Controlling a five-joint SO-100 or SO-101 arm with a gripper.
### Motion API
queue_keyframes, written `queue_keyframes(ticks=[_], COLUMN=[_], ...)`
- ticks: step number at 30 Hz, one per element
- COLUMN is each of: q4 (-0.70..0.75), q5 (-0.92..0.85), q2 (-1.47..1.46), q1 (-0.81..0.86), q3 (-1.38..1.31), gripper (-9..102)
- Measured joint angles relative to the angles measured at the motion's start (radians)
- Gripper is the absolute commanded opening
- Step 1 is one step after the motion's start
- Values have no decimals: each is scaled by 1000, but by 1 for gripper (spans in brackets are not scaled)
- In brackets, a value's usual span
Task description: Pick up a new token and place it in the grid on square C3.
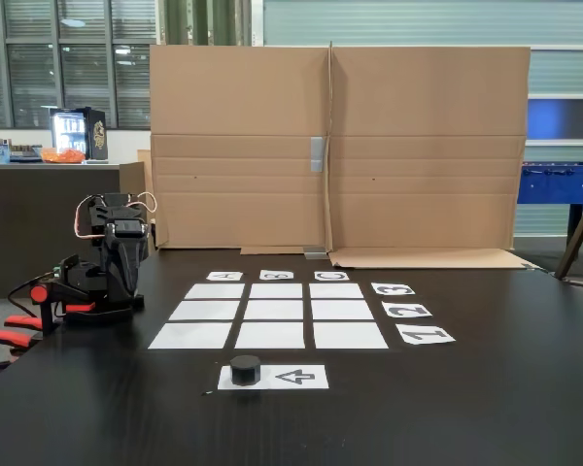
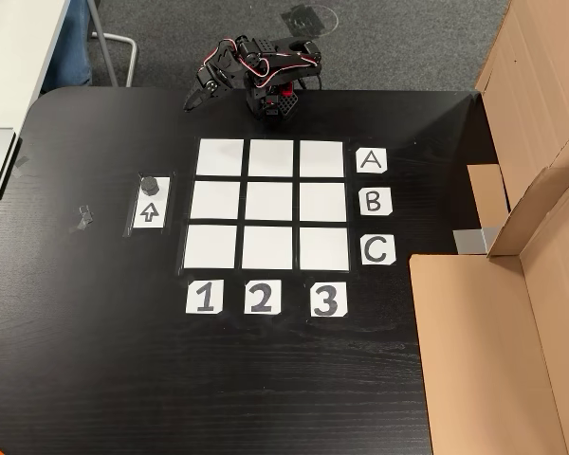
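Matte black puck-like token (image 1: 245, 369) on flat paper sheet (image 1: 296, 377).

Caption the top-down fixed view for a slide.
Folded arm with gripper above an empty grid; token waits on the arrow sheet, left.

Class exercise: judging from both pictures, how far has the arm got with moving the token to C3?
Nothing is done yet. The token sits on the arrow sheet. The tool is folded at the arm's base, holding nothing. All grid cells are bare, including C3. Picking and placing remain.
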Motion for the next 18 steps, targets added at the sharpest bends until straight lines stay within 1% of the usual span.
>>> queue_keyframes(ticks=[18], q4=[6], q5=[0], q2=[0], q1=[0], q3=[0], gripper=[1])
